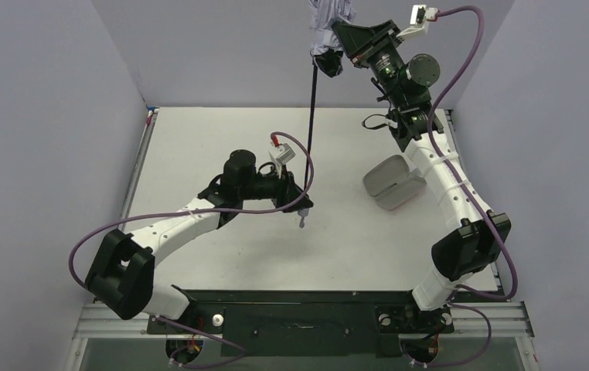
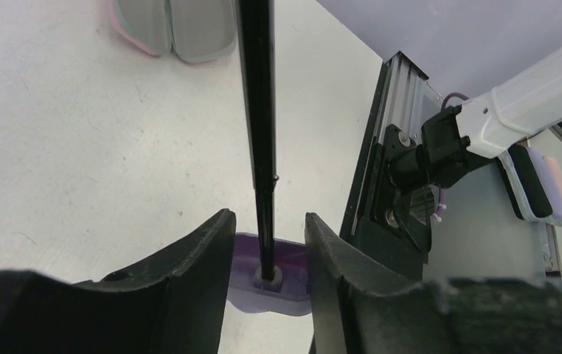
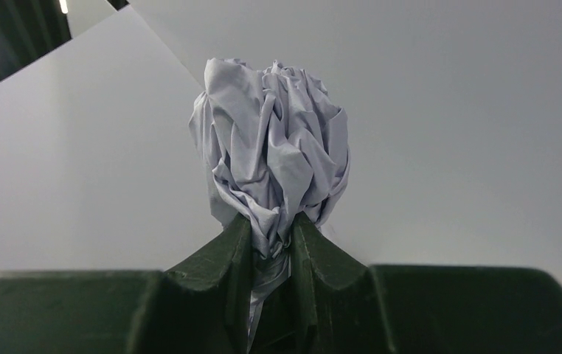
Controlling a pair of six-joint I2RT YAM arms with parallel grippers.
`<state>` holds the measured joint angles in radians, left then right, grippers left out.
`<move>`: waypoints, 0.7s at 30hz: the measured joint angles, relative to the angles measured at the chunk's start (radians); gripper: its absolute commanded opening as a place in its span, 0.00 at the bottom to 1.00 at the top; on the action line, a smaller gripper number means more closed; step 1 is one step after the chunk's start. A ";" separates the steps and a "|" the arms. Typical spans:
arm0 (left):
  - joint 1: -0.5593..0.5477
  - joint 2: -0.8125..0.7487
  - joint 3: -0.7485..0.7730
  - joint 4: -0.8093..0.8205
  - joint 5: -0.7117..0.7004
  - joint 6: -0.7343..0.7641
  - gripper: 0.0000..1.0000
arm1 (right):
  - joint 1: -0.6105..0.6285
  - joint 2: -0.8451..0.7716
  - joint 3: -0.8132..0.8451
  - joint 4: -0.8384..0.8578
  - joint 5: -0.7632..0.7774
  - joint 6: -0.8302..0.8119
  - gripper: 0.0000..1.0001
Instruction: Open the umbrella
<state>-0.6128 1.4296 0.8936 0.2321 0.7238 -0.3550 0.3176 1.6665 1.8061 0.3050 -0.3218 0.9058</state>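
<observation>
The umbrella hangs stretched between my two grippers. Its crumpled lavender canopy (image 1: 328,22) is at the top of the overhead view, bunched and folded. My right gripper (image 1: 343,36) is raised high and shut on that fabric; in the right wrist view the canopy (image 3: 271,140) bulges above the right gripper (image 3: 271,230). The thin black shaft (image 1: 312,108) runs down to my left gripper (image 1: 301,205). In the left wrist view the shaft (image 2: 259,110) enters the small lavender handle (image 2: 282,279). The left gripper (image 2: 269,230) is opening at the handle.
An open grey two-halved case lies on the white table (image 1: 222,131) to the right of the shaft, also seen in the left wrist view. Lavender walls enclose the table. A metal rail (image 2: 381,140) runs along the right edge.
</observation>
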 measured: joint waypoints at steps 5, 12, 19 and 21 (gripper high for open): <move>0.036 -0.073 0.034 -0.107 -0.001 -0.032 0.82 | 0.000 -0.059 -0.138 0.138 -0.050 0.026 0.00; 0.240 -0.141 0.217 -0.105 0.020 -0.077 0.92 | 0.011 -0.153 -0.327 0.222 -0.171 0.061 0.00; 0.286 -0.101 0.366 -0.031 0.018 -0.140 0.97 | 0.047 -0.172 -0.397 0.256 -0.285 0.090 0.00; 0.278 -0.078 0.377 0.011 0.022 -0.180 0.97 | 0.058 -0.172 -0.401 0.261 -0.313 0.099 0.00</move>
<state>-0.3351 1.3518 1.2705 0.2436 0.7460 -0.5354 0.3756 1.4944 1.4052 0.5659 -0.6350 1.0050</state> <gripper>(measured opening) 0.971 0.171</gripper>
